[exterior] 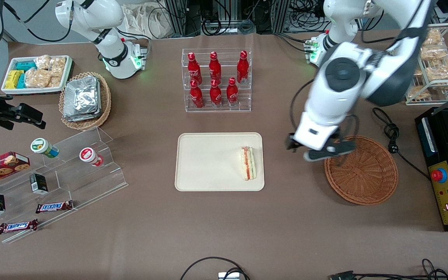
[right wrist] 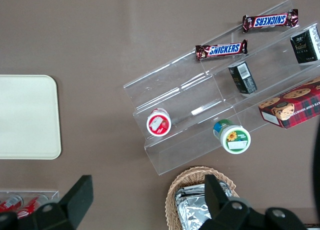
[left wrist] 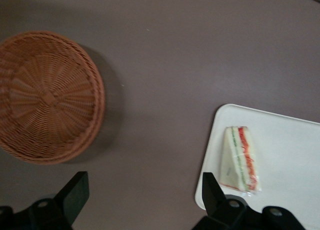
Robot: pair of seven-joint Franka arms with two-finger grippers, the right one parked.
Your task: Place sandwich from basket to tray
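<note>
Cream-beige and nearly bare, the tray (exterior: 208, 163) is seen at the centre of the front view, and the one sandwich (exterior: 248, 163) is found lying on it, close to the edge that faces the basket (exterior: 364, 173). The round reddish-brown basket, at the right of that frame, is seen to hold nothing. The claw (exterior: 317, 149) is hung above the surface (exterior: 224, 233) between tray and basket, just at the basket's rim; its fingers (left wrist: 75, 192) are spread wide apart and nothing is held between them.

By this showing the placing step is judged to be done, since the sandwich is on the tray and free of the claw. Little more seems to be called for than that the arm be lifted clear and drawn away without the tray or the sandwich being brushed.

Counted in the front view: one sandwich, one tray, one reddish-brown basket. Six red bottles (exterior: 215, 79) are stood in a clear rack at upper centre. At the left, two chocolate bars (exterior: 54, 207), two small dark boxes (exterior: 38, 183), two lidded cups (exterior: 90, 156) and one biscuit box (exterior: 0, 166) are set about a clear stepped stand, and one lighter basket of foil packets (exterior: 85, 100) is placed above them.
</note>
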